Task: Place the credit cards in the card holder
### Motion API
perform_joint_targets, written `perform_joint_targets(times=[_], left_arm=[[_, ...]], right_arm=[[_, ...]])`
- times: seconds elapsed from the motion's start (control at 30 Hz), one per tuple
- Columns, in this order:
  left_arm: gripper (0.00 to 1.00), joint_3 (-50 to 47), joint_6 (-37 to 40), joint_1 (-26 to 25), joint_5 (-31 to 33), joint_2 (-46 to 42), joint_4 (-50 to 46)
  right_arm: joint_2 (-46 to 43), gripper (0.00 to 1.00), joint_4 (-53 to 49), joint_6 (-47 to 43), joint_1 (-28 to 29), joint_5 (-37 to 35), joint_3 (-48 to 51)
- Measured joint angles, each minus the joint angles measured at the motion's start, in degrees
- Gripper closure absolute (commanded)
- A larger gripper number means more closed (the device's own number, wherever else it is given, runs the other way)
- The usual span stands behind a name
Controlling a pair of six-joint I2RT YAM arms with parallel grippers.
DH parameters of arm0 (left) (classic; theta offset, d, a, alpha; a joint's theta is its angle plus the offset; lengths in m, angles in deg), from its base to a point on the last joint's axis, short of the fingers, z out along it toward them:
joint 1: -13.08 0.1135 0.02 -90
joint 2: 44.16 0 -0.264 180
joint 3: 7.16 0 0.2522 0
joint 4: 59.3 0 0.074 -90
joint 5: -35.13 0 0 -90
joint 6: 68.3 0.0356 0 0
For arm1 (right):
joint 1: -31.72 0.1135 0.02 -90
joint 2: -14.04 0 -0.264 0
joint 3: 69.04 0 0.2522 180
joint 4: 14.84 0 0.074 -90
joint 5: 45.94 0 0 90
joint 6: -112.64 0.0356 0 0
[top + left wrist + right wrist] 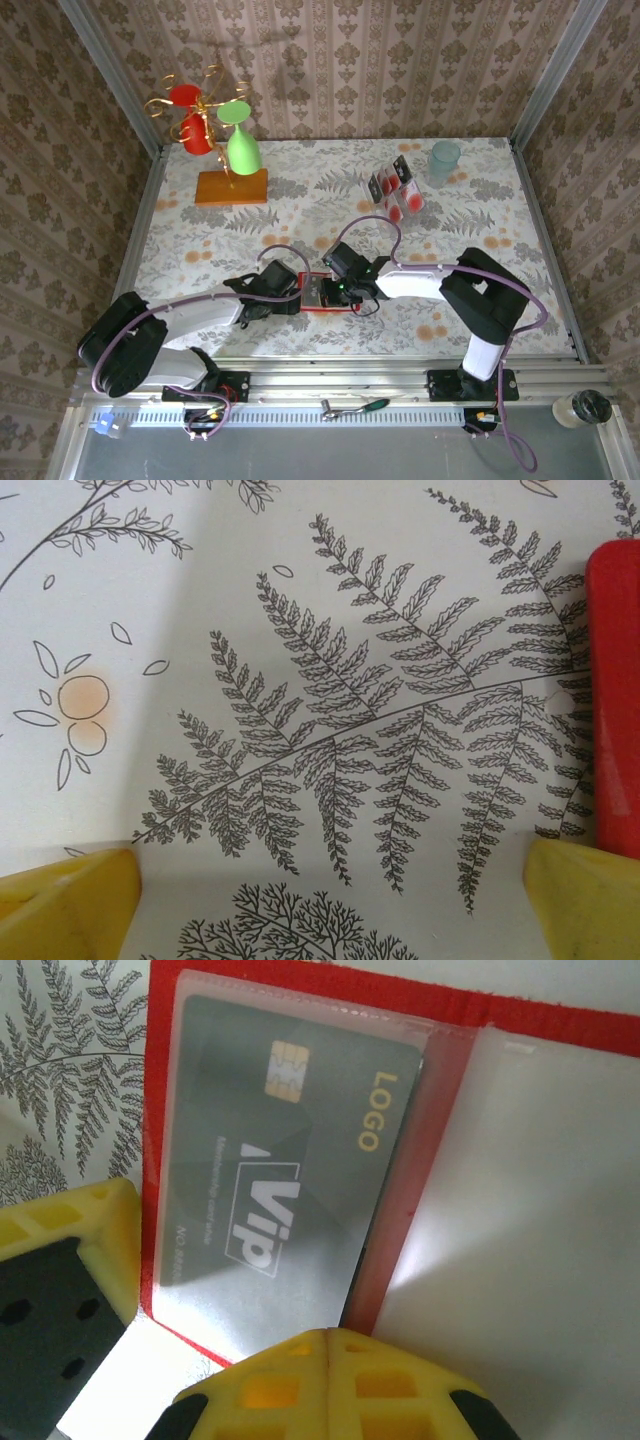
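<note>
I have the card holder (325, 293) lying open and flat on the fern-printed desk (520, 200), close in front of the arm bases. It is a bright red, roughly square wallet. My left gripper (283, 283) sits just at its left side. Through the left wrist camera the jaws stand wide apart on nothing, two smooth yellow wedge fingertips (62, 905) over the printed cloth, with a rounded red edge at the right.

My right gripper (345, 285) is over the wallet's right half. Its wrist camera shows latticed yellow plastic fingers (80, 1240) almost shut, with the edge of the wallet pinched between them. A frosted, clear pocket holds a dark grey card (290, 1170) with a gold chip and "LOGO" and "VIP" lettering. A second cloudy sleeve lies to its right.

The credit cards (397, 190) stand far back in a clear rack (385, 178), well apart from the wallet.
</note>
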State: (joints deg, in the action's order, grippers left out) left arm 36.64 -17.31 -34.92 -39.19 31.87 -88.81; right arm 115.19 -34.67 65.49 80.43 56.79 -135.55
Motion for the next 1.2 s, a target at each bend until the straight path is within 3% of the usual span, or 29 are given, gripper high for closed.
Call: perform_joint_targets(times=[0.4, 0.8, 1.2], left_arm=[[0.0, 0.1, -0.4, -0.7, 0.8, -0.1, -0.2], [0.0, 0.2, -0.4, 0.1, 0.6, -6.2, -2.3], [0.0, 4.5, -0.3, 0.1, -1.0, -7.5, -3.6]], right_arm=[[0.5, 1.0, 1.4, 1.0, -0.3, 1.2, -0.2], [-9.8, 0.99, -2.4, -0.5, -7.2, 0.7, 1.1], [-10.5, 0.99, -7.5, -4.4, -9.4, -2.0, 1.2]])
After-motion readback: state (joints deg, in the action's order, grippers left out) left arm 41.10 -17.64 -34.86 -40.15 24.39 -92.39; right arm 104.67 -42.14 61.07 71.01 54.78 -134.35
